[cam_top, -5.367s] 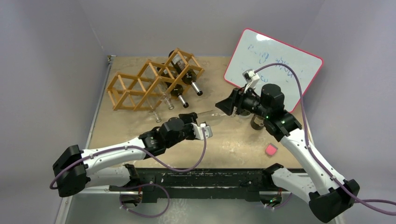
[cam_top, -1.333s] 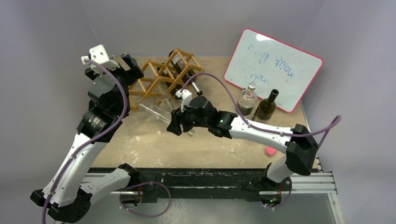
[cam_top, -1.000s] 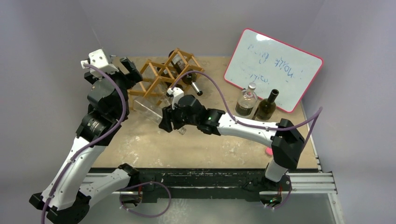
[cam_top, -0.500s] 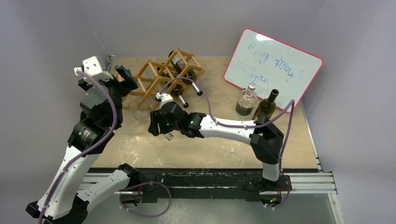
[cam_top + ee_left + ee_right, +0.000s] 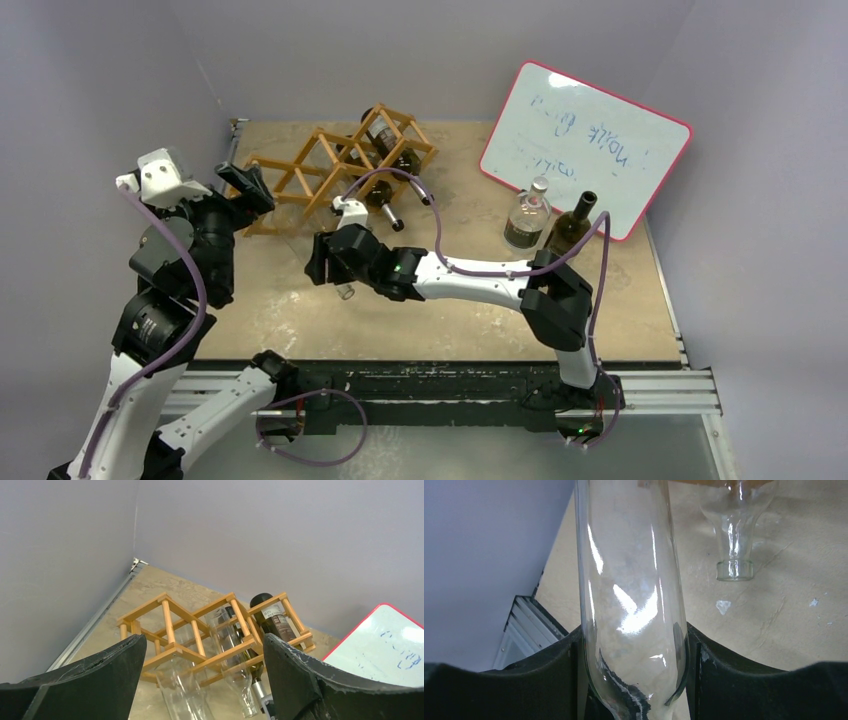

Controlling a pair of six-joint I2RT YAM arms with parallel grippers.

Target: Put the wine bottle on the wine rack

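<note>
Right hand point(image 5: 322, 258) moved wine bottle point(image 5: 631, 580) nearer rack point(image 5: 169, 622)

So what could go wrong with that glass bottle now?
The clear bottle is smooth glass pinched only by the right gripper, so it might slip. The wine rack looks unfixed, and the open left gripper isn't holding it, so a push could shift it. A second bottle lies close by and could get knocked.

Soft even light, faint shadows; bright glare streaks on the clear bottle point(image 5: 631, 605)
</note>
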